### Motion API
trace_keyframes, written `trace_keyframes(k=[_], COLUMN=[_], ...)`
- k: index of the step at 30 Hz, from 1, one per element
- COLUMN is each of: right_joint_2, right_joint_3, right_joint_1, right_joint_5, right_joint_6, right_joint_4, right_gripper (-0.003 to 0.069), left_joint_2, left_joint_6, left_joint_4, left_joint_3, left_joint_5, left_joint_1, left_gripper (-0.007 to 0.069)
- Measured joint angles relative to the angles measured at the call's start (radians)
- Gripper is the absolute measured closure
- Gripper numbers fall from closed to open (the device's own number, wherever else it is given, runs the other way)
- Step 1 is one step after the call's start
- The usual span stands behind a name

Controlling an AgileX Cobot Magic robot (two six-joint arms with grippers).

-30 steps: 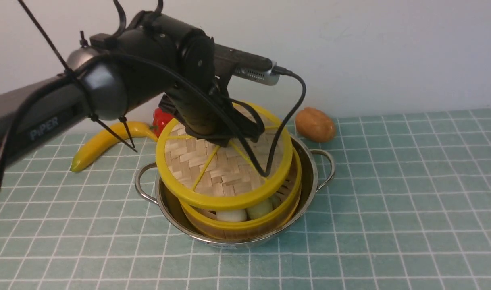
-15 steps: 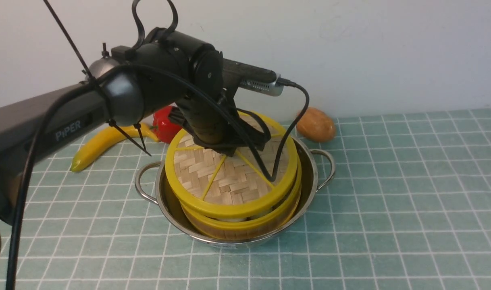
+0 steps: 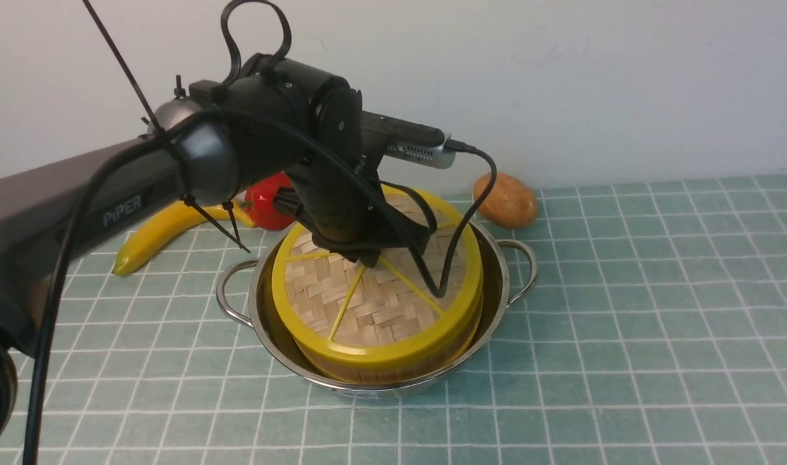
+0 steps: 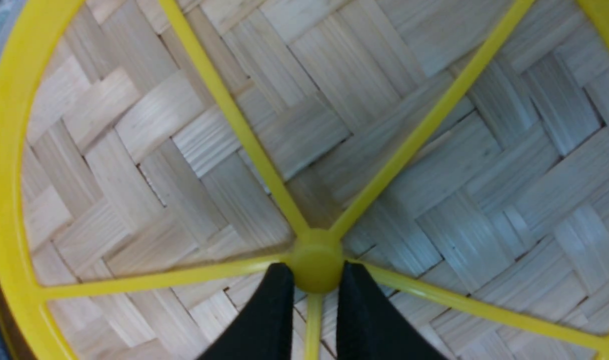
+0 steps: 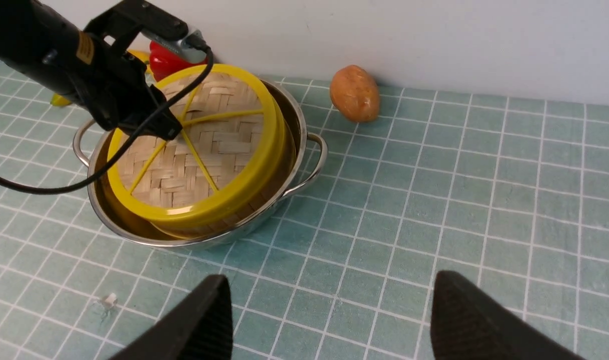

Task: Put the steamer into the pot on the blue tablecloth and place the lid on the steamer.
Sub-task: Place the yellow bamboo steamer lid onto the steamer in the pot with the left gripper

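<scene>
My left gripper [image 4: 314,274] pinches the lid [image 3: 367,303] at its centre, lying flat on the steamer [image 3: 384,372] in the pot [image 3: 499,284]; my right gripper [image 5: 329,305] is wide open, empty.

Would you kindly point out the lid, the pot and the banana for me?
lid [image 3: 380,310], front view, woven bamboo panel.
pot [image 3: 495,284], front view, right inner wall.
banana [image 3: 157,230], front view, middle of its body.

Left end effector [image 4: 315,271] clamped on lid [image 3: 367,310], angled down; right end effector [image 5: 330,287] wide open.
</scene>
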Motion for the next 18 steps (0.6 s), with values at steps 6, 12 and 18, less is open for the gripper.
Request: trace_keyframes(k=[6,12,18], right_joint_2=[0.000,0.000,0.000], right_joint_3=[0.000,0.000,0.001], right_joint_1=[0.000,0.000,0.000], right_joint_5=[0.000,0.000,0.000], right_joint_6=[0.000,0.000,0.000], right_joint_4=[0.000,0.000,0.000], right_gripper=[0.0146,0.0146,0.0146], left_joint_2=[0.000,0.000,-0.010], left_joint_6=[0.003,0.003,0.004], left_joint_4=[0.000,0.001,-0.001], left_joint_3=[0.000,0.000,0.000], left_joint_5=[-0.015,-0.023,-0.025], left_joint_1=[-0.001,-0.001,-0.002], left_gripper=[0.0526,0.0526,0.0526])
